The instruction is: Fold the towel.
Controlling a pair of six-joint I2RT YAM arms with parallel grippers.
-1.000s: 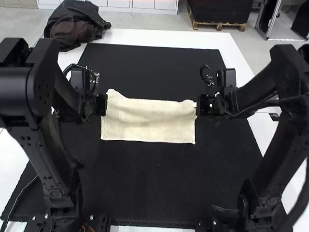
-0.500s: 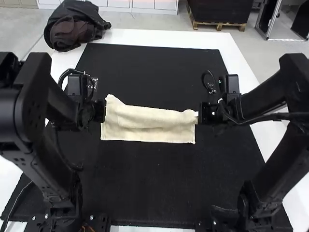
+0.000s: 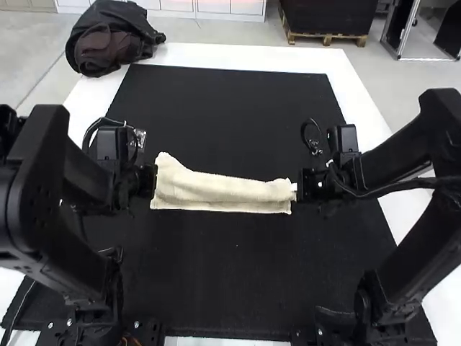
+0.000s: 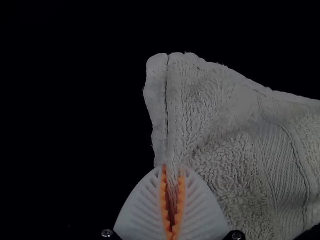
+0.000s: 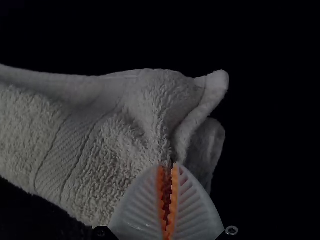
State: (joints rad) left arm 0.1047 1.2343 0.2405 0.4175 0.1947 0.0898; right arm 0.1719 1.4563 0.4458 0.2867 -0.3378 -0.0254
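From where I stand, the high view shows the towel [image 3: 223,192] as a narrow, rumpled strip across the mat [image 3: 230,267], left gripper [image 3: 153,180] and right gripper [image 3: 298,186] at opposite ends, likely so that both sides fold evenly.

In the left wrist view, the jaws pinch the towel's side edge.

In the right wrist view, they nip bunched cloth by the edge, presumably to stop it slipping.
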